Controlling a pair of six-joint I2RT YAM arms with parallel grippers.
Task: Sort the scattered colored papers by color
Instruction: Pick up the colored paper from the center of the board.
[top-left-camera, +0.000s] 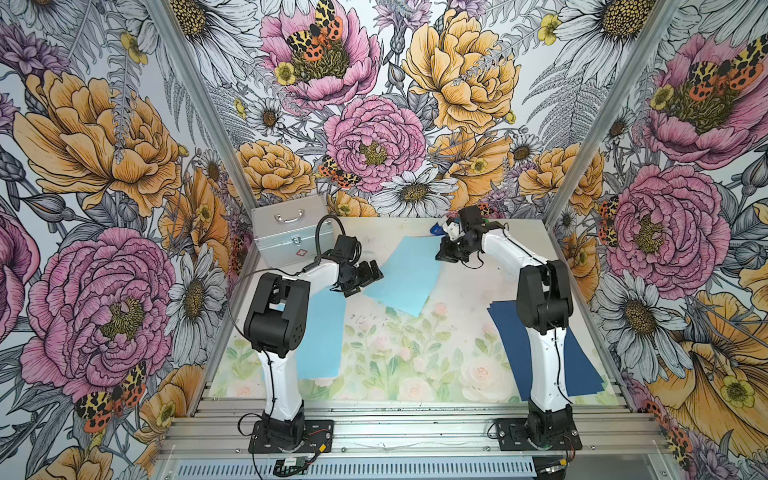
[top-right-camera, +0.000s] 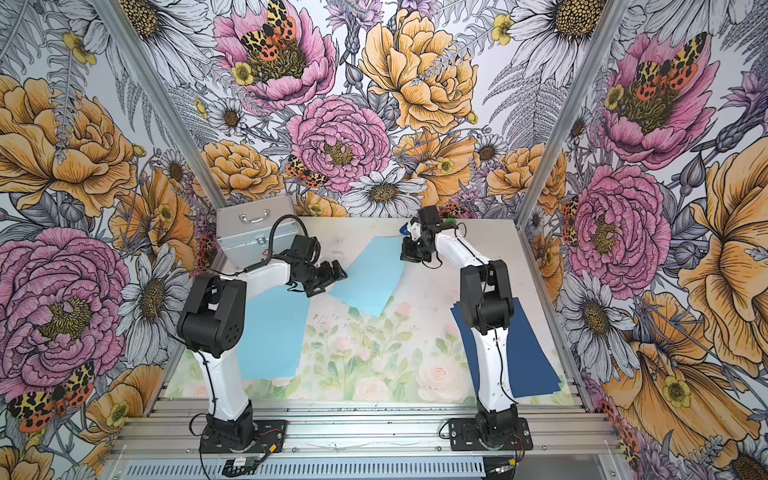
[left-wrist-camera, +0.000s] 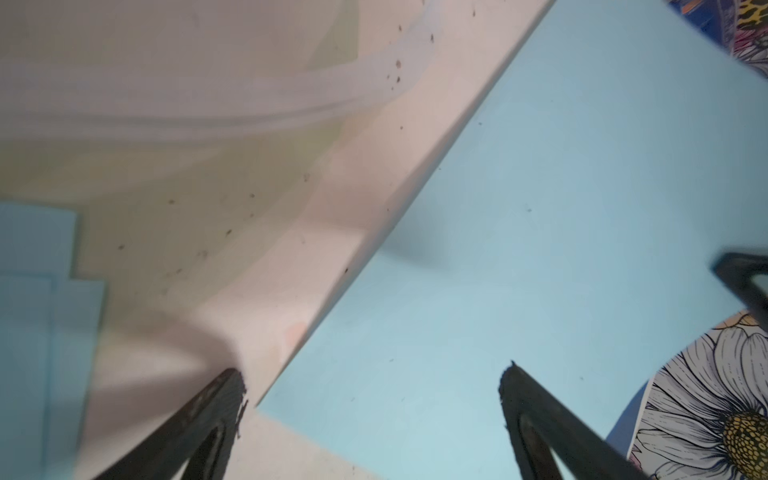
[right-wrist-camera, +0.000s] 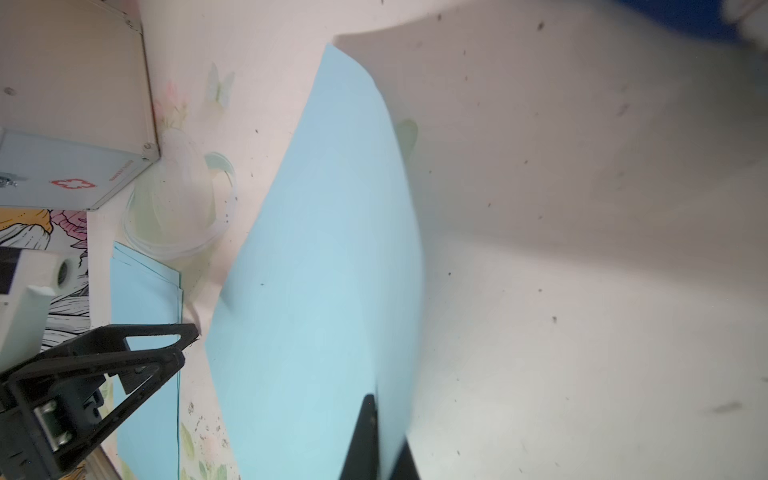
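A light sky blue paper lies askew mid-table, its right side lifted and curved. My right gripper is shut on that raised edge of the sheet. At the sheet's left edge, my left gripper is open; its jaws stand wide, straddling the edge of the paper, holding nothing. More light blue papers lie stacked under the left arm. Dark navy papers lie at the right, partly hidden by the right arm.
A silver case stands at the back left corner. A small blue-and-white packet sits by the back wall behind the right wrist. A pale ring shape is printed on the table between the case and the middle sheet. Patterned walls enclose three sides.
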